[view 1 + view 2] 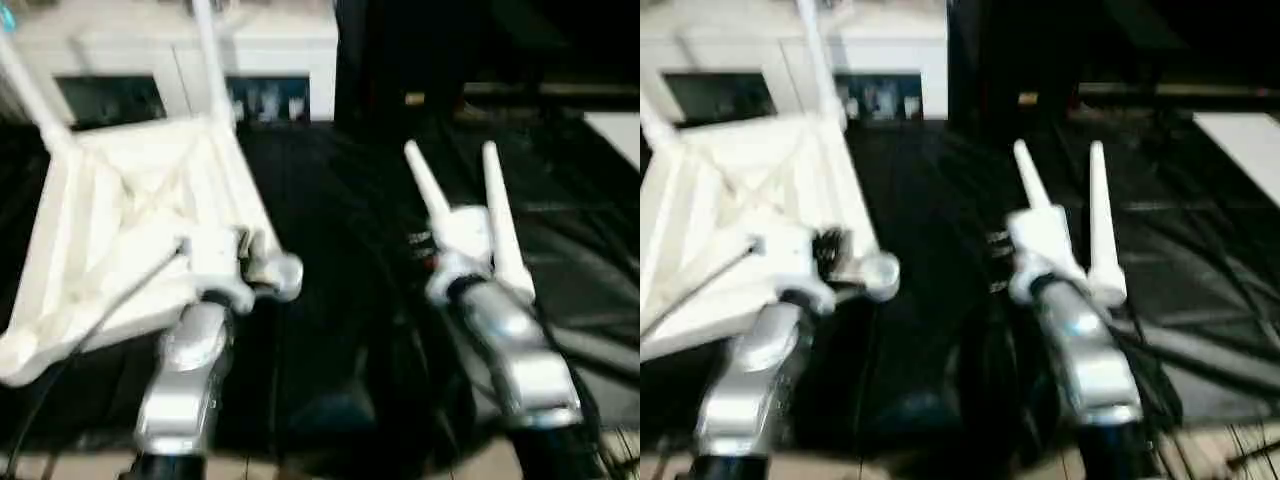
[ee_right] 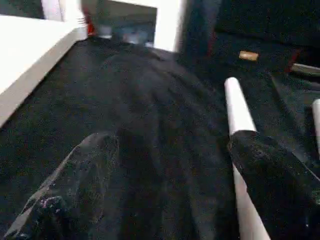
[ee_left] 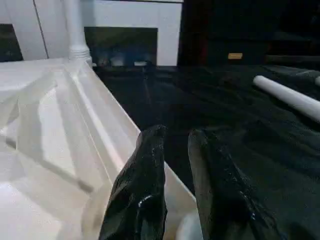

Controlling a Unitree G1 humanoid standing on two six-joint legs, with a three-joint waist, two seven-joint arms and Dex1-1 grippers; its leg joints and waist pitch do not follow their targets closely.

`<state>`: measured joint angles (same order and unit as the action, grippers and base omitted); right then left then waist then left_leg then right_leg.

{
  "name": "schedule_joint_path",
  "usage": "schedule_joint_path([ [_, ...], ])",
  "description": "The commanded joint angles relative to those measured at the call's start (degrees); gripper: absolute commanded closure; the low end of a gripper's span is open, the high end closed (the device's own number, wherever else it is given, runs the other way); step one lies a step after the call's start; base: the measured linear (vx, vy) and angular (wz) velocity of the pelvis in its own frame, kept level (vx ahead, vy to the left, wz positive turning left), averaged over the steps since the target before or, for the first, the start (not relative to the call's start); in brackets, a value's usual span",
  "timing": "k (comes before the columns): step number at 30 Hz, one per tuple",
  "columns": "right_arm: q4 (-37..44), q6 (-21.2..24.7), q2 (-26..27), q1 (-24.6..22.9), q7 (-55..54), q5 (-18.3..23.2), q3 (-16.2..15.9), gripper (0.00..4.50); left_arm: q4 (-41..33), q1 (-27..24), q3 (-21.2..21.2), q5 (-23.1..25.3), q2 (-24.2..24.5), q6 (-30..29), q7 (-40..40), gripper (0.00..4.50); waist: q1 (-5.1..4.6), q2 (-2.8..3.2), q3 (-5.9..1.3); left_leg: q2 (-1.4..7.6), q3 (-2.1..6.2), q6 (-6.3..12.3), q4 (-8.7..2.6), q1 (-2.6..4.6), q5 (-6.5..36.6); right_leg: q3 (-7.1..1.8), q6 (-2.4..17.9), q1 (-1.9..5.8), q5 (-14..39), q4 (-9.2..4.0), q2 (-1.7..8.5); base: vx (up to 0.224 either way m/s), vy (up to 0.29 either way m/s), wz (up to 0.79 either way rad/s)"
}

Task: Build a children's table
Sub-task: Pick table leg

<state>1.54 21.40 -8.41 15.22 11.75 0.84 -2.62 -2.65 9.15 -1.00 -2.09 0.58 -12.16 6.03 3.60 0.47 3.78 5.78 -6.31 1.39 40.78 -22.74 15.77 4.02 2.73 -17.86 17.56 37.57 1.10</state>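
Note:
The children's table top [image 1: 120,230] lies upside down on the left of the black sheet. Two white legs stand up from its far corners: one [image 1: 210,60] at the far right corner, the other [image 1: 30,95] at the far left. My left gripper [image 3: 176,132] is shut on the top's right-hand rim [image 3: 107,127], one black finger on each side of it. Two loose white legs [image 1: 425,185] [image 1: 497,200] lie side by side on the sheet ahead of my right arm. My right gripper [image 2: 172,142] hangs open just above the sheet, its one finger [image 2: 272,167] over the nearer loose leg [image 2: 237,112].
The big table under the black sheet [image 1: 340,300] carries everything. A white cabinet with glass doors [image 1: 265,60] stands behind it. A flat white piece [image 1: 615,130] lies at the far right edge. Pale floor [image 1: 80,465] shows in front.

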Motion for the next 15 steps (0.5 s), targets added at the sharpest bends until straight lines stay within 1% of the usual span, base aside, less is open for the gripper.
schedule_joint_path([
  [1, 1.41, 0.29, 0.67, 0.22, 0.35, 0.06, -1.34, 0.48, -0.78, -0.45, -1.02, 0.0, 0.65, -0.14, -0.11, 3.5, 1.09, 0.3, -2.86, 1.7, 0.74, 3.36, -3.75, -3.11, -14.16, -3.22, 2.21, 4.79, -4.11, -8.29, 7.61, 0.157, 0.013, -0.03],
  [2, 1.63, 0.54, 0.62, 0.18, 0.29, -0.01, -1.51, 0.48, -0.98, -0.58, -0.97, 0.02, 0.63, -0.26, -0.12, 3.5, 0.66, 2.7, -2.95, 4.52, 1.28, 4.74, -7.25, -1.32, -11.98, -0.89, 0.66, 4.74, 1.56, -9.08, 6.36, 0.157, 0.013, -0.03],
  [3, 1.78, 0.98, 0.64, 0.27, 0.17, -0.03, -1.54, 0.48, -1.17, -0.7, -0.92, 0.06, 0.68, -0.36, -0.11, 3.5, -1.96, 4.19, -2.91, 10.71, 7.03, 11.18, -11.17, 1.72, -2.37, 1.52, -2.45, 2.84, 5.0, -2.75, 2.5, 0.195, 0.066, -0.14],
  [4, 1.87, 1.62, 0.66, 0.43, 0.0, -0.1, -1.5, 0.48, -1.35, -0.84, -0.95, -0.14, 0.64, -0.13, 0.05, 3.5, -3.21, 4.97, -4.21, 12.93, 10.18, 16.6, -11.44, 7.02, -0.8, 1.38, -2.08, -1.53, 7.47, 2.14, 1.72, 0.203, 0.067, -0.15],
  [5, 2.1, 4.06, 0.45, 1.03, -0.25, -0.35, -1.61, 0.48, -1.91, -1.21, -1.05, -0.72, 0.58, 0.36, 0.69, 3.5, -3.45, 4.2, -4.82, 11.86, 10.59, 22.63, -9.28, 9.25, -5.32, 0.07, -1.73, -4.72, 6.9, 4.36, 2.0, 0.203, 0.067, -0.15],
  [6, 2.14, 6.65, -0.06, 1.83, -0.19, -0.9, -2.06, 0.48, -2.36, -1.39, -0.88, -0.78, 0.85, 0.24, 1.31, 3.5, -4.28, 3.38, -4.89, 11.18, 10.49, 26.53, -8.23, 8.66, -21.12, -1.09, -5.28, -6.71, 1.64, 5.2, 2.55, 0.154, 0.028, -0.07],
  [7, 2.16, 8.39, -0.44, 2.36, -0.06, -1.3, -2.33, 0.48, -2.66, -1.5, -0.58, -0.91, 1.17, 0.1, 1.55, 3.5, -4.13, 2.48, -5.03, 10.36, 9.95, 28.34, -7.31, 7.95, -41.31, -3.1, -10.1, -7.61, -4.79, 4.19, 3.72, 0.05, -0.011, -0.19],
  [8, 2.12, 11.01, -0.79, 3.07, 1.56, 0.33, -1.95, 0.48, -2.85, -1.59, -0.16, -1.23, 1.69, -0.16, 2.38, 3.5, -3.85, 1.91, -5.23, 9.21, 9.01, 27.39, -6.37, 7.26, -50.24, -4.35, -11.38, -7.46, -9.63, 2.44, 4.38, 0.05, -0.011, -0.19],
  [9, 1.99, 13.3, -1.09, 4.01, 2.18, 1.47, -1.04, 0.48, -3.19, -1.75, 0.5, -1.64, 2.56, -0.1, 3.82, 3.5, -3.32, -0.05, -5.02, 3.97, 5.85, 20.82, -4.16, 3.05, -47.81, -6.75, -9.76, -5.31, -22.44, -2.8, 6.83, -0.081, -0.023, -0.16],
  [10, 1.98, 13.53, -1.12, 4.11, 2.24, 1.59, -0.94, 0.32, -3.22, -1.77, 0.57, -1.68, 2.65, -0.1, 3.97, 3.48, -3.12, -2.06, -4.79, 0.94, 3.37, 16.33, -4.01, -0.03, -35.39, -7.46, -11.39, -3.36, -27.12, -4.24, 7.66, -0.091, -0.052, -0.03],
  [11, 1.12, 14.47, -1.05, 5.12, 1.34, 1.62, 0.05, 0.32, -3.6, -1.9, 0.95, -1.87, 3.24, 0.01, 5.05, 3.48, -2.1, -1.67, -4.4, 0.63, 2.13, 8.54, -5.06, -1.88, -17.58, -7.0, -10.98, -1.59, -33.16, -4.47, 9.66, -0.091, -0.052, -0.03],
  [12, -0.1, 14.92, -1.56, 6.38, 1.29, 1.26, 0.46, 0.13, -4.06, -2.04, 1.25, -2.22, 3.89, 0.09, 6.22, 3.47, -2.17, -1.03, -4.85, 1.48, 1.88, 2.29, -6.37, -1.02, -10.67, -5.55, -8.5, -0.91, -33.75, -3.87, 8.42, -0.039, -0.087, 0.01],
  [13, -2.83, 16.49, -2.5, 8.41, 0.69, 0.16, 0.8, 0.06, -4.39, -2.07, 1.95, -2.64, 5.19, -0.85, 8.34, 3.47, -2.23, -0.71, -4.7, 1.94, 1.77, 0.58, -7.03, -0.59, -7.72, -5.06, -6.68, -1.01, -31.41, -4.04, 7.73, -0.068, -0.058, -0.01],
  [14, -5.13, 17.46, -3.07, 10.05, 0.25, 0.0, 1.32, 0.06, -4.62, -2.1, 2.7, -2.8, 6.38, -1.62, 10.26, 3.47, -2.77, 0.22, -4.36, 2.92, 1.83, -1.25, -8.3, -0.21, -3.44, -4.3, -1.48, -0.88, -22.83, -4.43, 7.01, -0.068, -0.058, -0.01],
  [15, -6.66, 18.12, -3.39, 11.15, -0.17, -0.04, 1.74, 0.06, -4.76, -2.12, 3.23, -2.88, 7.18, -2.13, 11.55, 3.47, -3.22, 0.99, -3.9, 4.15, 1.74, -2.96, -9.26, 0.13, 1.63, -3.94, 4.17, -1.39, -12.16, -4.74, 6.03, -0.1, -0.024, -0.01],
])
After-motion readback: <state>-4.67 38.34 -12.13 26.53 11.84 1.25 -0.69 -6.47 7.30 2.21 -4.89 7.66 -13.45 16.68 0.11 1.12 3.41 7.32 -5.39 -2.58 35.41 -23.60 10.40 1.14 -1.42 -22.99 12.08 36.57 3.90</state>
